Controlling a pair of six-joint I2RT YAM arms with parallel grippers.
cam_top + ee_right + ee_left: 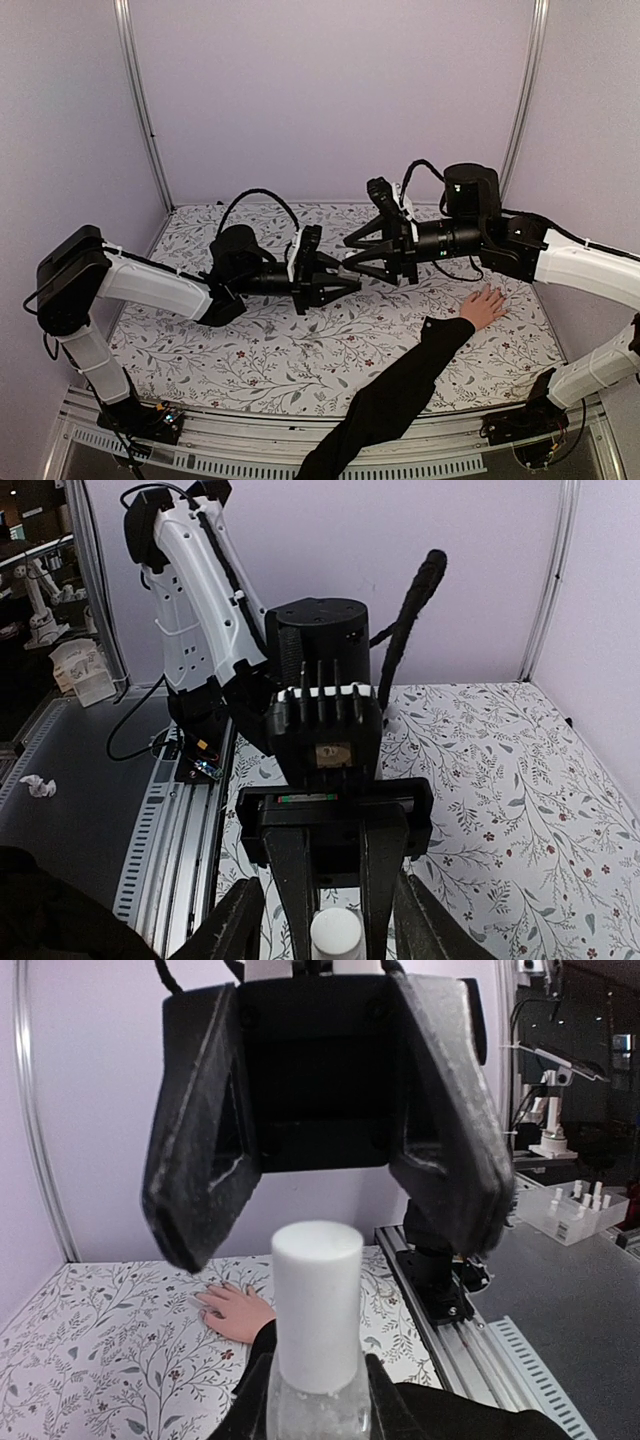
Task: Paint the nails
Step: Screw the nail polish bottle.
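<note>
You are at the opening step: no polish can reach the nails until the bottle is uncapped. Your left jaws are clamped on the bottle's body and hold it off the desk near its middle, with the white cap on. The bottle is held roughly upright. Your right jaws stand apart, facing the left ones, one finger to each side of the cap. As far as the wrist views show, they do not touch it.

The hand lies flat on the desk to the right with its fingers spread, well apart from both arms. Its black sleeve runs back to the near edge. The nails are too small to show any colour.

Next, as I judge it, you centre the right jaws on the cap and close them squarely. Then you twist while the left grip stops the bottle from turning. Draw the cap off along the bottle's own line, so that whatever brush sits beneath clears the neck cleanly.
</note>
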